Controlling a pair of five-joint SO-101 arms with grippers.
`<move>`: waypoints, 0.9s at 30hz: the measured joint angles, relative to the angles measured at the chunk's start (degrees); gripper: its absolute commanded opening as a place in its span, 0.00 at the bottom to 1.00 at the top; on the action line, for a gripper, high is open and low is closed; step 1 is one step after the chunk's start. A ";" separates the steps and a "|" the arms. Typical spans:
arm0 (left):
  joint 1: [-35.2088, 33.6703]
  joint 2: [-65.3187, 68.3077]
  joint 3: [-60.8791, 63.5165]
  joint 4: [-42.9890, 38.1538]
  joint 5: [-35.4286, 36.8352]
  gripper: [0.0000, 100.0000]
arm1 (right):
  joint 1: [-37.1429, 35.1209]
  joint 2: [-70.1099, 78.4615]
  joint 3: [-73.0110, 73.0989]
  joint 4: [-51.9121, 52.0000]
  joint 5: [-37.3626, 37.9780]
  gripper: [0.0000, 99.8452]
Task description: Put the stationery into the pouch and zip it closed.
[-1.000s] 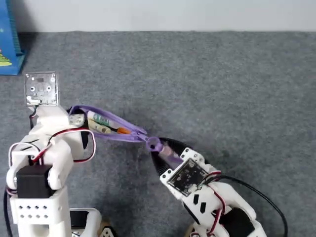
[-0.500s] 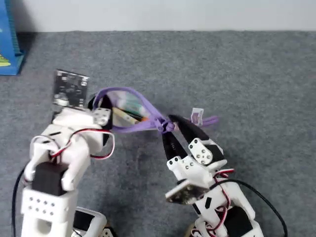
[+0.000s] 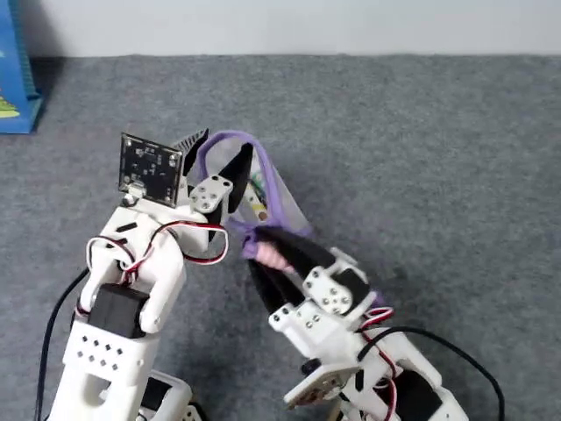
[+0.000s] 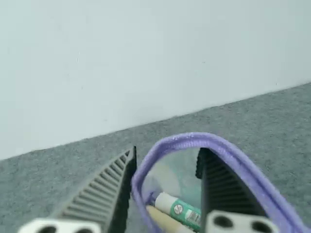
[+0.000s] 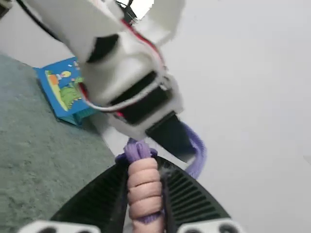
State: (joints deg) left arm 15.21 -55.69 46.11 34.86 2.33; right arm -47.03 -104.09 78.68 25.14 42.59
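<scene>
**Left claw.** In the high view the left claw [image 3: 219, 145] sits at the far end of the pouch [image 3: 282, 209]. Its jaws stand apart, released. In the left wrist view, one jaw of the claw [image 4: 167, 155] is inside the pouch mouth and the other is outside. The purple rim [image 4: 194, 140] arches over the inner jaw and runs down just beside the outer jaw.

**Right claw.** The right claw [image 3: 263, 247] is clenched on the pink pull tab [image 3: 268, 255] at the near end of the pouch. In the right wrist view the claw [image 5: 145, 167] holds the ribbed tab [image 5: 143, 187] between both jaws. A purple cord knot [image 5: 138, 150] sits just above the tab.

**Pouch.** The pouch is purple and its mouth is open. It lies between the two claws over the grey bench [image 3: 438, 158]. Whether its lower edge touches the bench cannot be told.

**Stationery.** At least three items lie inside the pouch, two of them touching each other: a green-and-white stick [image 4: 177, 209] and a cream-coloured stick [image 4: 163, 221]. The high view shows them through the open mouth [image 3: 256, 197].

**Surroundings.** A blue book [image 3: 13, 88] stands at the far left edge of the bench against the pale wall [image 3: 307, 26], well apart from the pouch.
</scene>
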 measured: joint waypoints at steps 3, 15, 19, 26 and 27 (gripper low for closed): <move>0.44 0.00 0.00 -0.35 0.00 0.20 | -2.11 -0.35 0.79 -0.09 2.90 0.01; 0.62 -0.18 -0.09 3.87 0.00 0.20 | -2.90 0.44 1.14 -0.44 5.27 0.01; 0.53 -4.75 -0.09 7.91 0.00 0.20 | 0.09 0.35 1.14 -0.44 5.27 0.01; 0.62 -23.12 -0.09 14.33 0.00 0.20 | 2.99 0.44 1.14 -2.64 5.27 0.01; 0.62 -25.23 -0.09 15.38 0.00 0.20 | 3.16 0.44 1.23 -3.25 5.27 0.01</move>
State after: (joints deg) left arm 15.82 -80.92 46.02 50.24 2.33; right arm -43.87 -103.65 79.91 21.89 47.87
